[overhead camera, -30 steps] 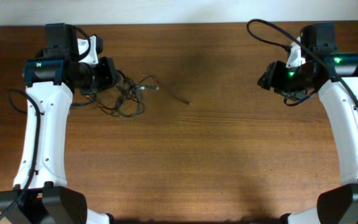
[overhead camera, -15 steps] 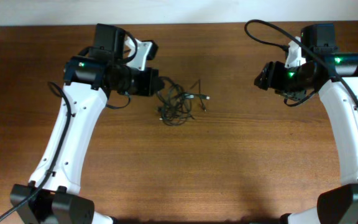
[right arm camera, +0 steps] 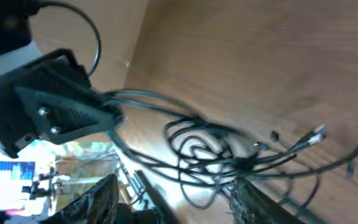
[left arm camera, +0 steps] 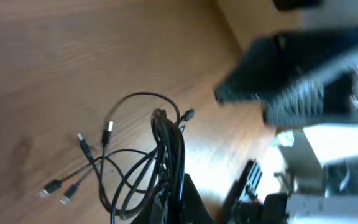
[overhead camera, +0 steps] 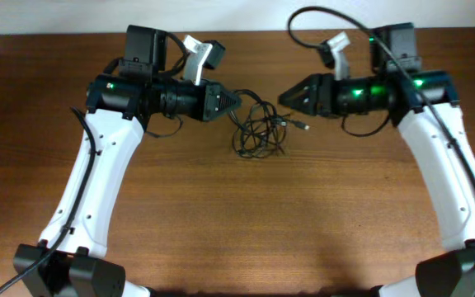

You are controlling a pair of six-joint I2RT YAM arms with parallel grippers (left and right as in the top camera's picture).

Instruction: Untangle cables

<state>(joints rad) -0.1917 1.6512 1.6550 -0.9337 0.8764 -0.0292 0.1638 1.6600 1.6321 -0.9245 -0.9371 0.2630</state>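
Overhead, the thin black cables (overhead camera: 258, 136) with small connector plugs hang as one knotted bunch of loops in the air over the far middle of the brown wooden table (overhead camera: 221, 231), between the two arms. A few strands rise out of the bunch to the black two-finger left gripper (overhead camera: 234, 99), which is clamped tight on them. The left wrist view shows a thick bundle running into its fingers, with loops and several plug ends fanned above the wood. One free plug end (overhead camera: 303, 125) sticks out on the bunch's right side.

The black two-finger right gripper (overhead camera: 287, 97) faces the left one from near by, above the bunch. In the right wrist view its fingers (right arm camera: 101, 199) stand apart with nothing pinched between them, and the loops lie beyond.

The step in hand looks like a second hold for the right arm, so the two can draw the knot apart. It would go best if the right jaws come down on a single strand near that free plug end rather than on the dense middle, since several loops overlap there and a grab could tighten them. The left grip should hold firm as the anchor. Pulling should then be slow and sideways, away from the left arm, with the bunch hanging clear of the table.
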